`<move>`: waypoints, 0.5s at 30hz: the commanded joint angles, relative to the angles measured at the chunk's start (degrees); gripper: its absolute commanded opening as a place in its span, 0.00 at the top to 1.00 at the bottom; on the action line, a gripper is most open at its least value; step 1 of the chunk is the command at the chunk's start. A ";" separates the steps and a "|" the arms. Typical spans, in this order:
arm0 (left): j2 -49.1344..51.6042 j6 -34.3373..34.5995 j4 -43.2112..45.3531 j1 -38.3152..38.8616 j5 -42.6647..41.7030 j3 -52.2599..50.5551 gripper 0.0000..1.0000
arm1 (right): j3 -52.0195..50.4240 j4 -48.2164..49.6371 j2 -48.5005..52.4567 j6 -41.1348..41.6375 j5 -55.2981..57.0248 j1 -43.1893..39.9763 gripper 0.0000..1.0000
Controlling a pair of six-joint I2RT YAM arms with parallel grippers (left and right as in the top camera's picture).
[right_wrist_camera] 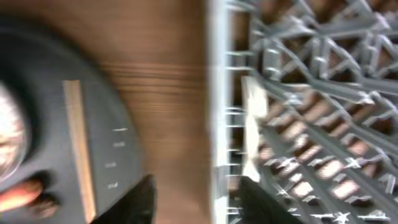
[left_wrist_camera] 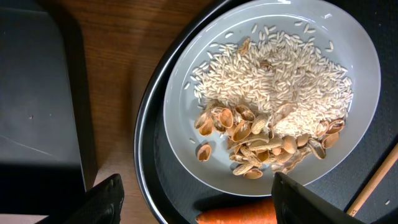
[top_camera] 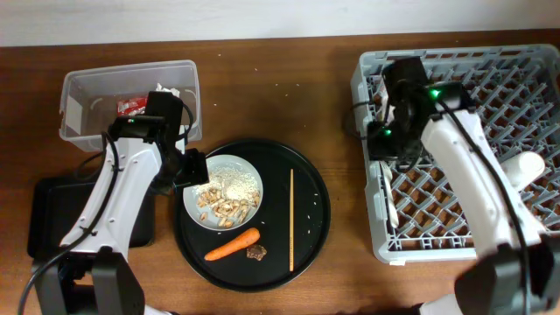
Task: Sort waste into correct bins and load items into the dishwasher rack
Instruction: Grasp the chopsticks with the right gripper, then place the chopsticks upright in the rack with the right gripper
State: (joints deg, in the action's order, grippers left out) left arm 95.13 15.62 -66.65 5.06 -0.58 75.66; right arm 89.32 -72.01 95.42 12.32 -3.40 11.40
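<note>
1. The left gripper (left_wrist_camera: 198, 186) is spread wide and holds nothing. It hangs just off the near rim of the bowl (left_wrist_camera: 273, 37), which sits on the left part of the round tray (top_camera: 311, 197).
2. The key relation is that the bowl lies straight ahead of those fingers (left_wrist_camera: 106, 199), with its near edge falling between them. A short push forward and down looks like enough to pinch the rim. I can't tell how high the gripper sits above it.
3. The bowl holds rice (left_wrist_camera: 280, 74) with shells (left_wrist_camera: 261, 146) piled on the near side. The black bin (left_wrist_camera: 37, 93) is right beside the tray, on the side away from the rack (top_camera: 464, 149), so it's my guess for the dump.
4. The left arm is clearly the nearer one. The right gripper (top_camera: 382, 140) is over at the rack's left wall.
5. The right wrist view is badly blurred. The fingers look apart with nothing in them, and the fork (right_wrist_camera: 252, 124) seems to lie just inside the rack.
6. The chopstick (top_camera: 291, 219) lies along the tray's right part, pointing toward and away from the robot. The carrot (top_camera: 232, 245) and crumb (top_camera: 256, 252) are at the tray's front.
7. The wrapper (top_camera: 131, 107) and tissue (top_camera: 166, 90) are in the tub (top_camera: 87, 87), partly hidden by the left arm. A white cup (top_camera: 529, 166) is in the rack.
</note>
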 commanded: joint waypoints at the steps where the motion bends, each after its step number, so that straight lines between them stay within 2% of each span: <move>1: -1.09 -0.72 -0.04 -0.24 0.42 0.46 0.25 | -2.05 1.92 -0.37 7.85 -5.03 10.99 0.46; 5: -1.09 -0.72 -0.02 -0.24 0.39 0.46 0.25 | -11.13 16.52 8.44 15.74 -4.90 25.31 0.46; 7: -1.09 -0.70 0.00 -0.24 0.39 0.46 0.25 | -11.21 18.36 14.84 19.85 -0.76 29.18 0.47; 10: -1.09 -0.72 -0.02 -0.24 0.42 0.46 0.25 | -11.26 18.49 22.29 24.24 -0.35 30.97 0.52; 14: -1.09 -0.72 -0.02 -0.24 0.39 0.46 0.25 | -11.32 18.27 24.11 25.73 -0.44 30.95 0.96; 15: -1.09 -0.72 -0.02 -0.24 0.42 0.46 0.24 | -11.15 18.18 23.98 25.94 -0.52 30.95 0.96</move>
State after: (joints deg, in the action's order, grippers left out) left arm 95.13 15.59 -66.63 5.06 -0.60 75.66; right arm 78.91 -54.06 116.79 37.60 -3.42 41.93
